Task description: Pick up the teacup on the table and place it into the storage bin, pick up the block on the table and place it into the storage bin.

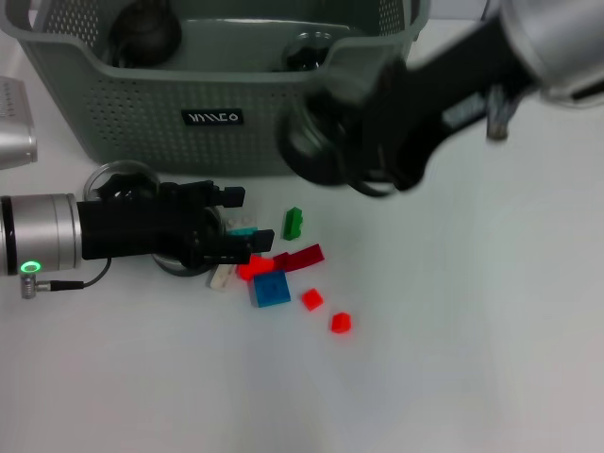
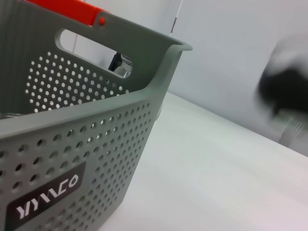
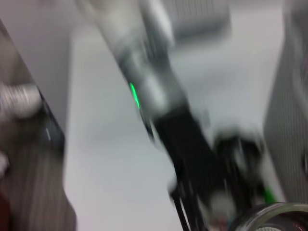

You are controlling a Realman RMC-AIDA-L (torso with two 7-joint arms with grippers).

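The grey-green storage bin stands at the back, and its perforated wall fills the left half of the left wrist view. My right gripper hovers, blurred, just in front of the bin's front wall, shut on a clear glass teacup whose rim shows in the right wrist view. My left gripper lies low over the table, open, with a small cyan block beneath its fingers. Around it lie green, dark red, blue and white blocks.
A clear glass flask sits partly under my left gripper's body. Two small red blocks lie nearer me. Two dark round objects rest inside the bin. My silver left arm is at the far left.
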